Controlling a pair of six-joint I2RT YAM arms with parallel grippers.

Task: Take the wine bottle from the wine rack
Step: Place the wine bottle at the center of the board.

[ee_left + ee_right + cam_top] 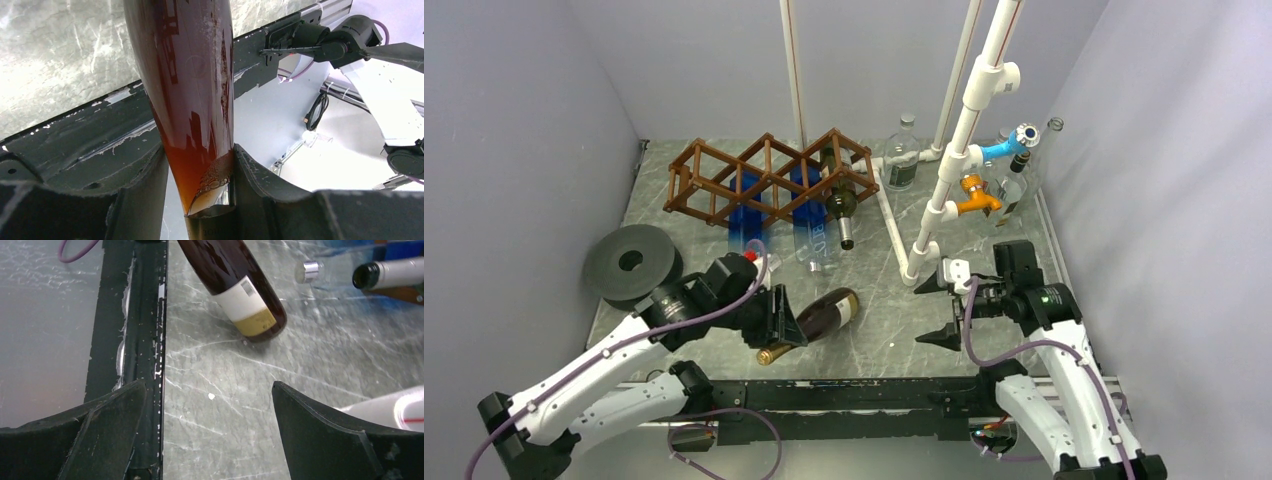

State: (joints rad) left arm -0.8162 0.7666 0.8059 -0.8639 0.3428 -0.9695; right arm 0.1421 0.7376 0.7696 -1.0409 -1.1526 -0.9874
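Left gripper [787, 320] is clamping the neck of the brown wine bottle [829, 312], which is in the air above the table's [874, 335] near edge, well apart from the wine rack [724, 180] at the far left. Right gripper [936, 312] is hanging wide open. Removal is looking all but done; passing the bottle to the right gripper is likely next.

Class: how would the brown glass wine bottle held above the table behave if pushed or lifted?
Probably rolls readily: the brown glass wine bottle is round and is held tilted above the smooth marbled table. Likely heavy, with liquid visible inside. Its glossy glass may slip in the left hand gripping near its neck.
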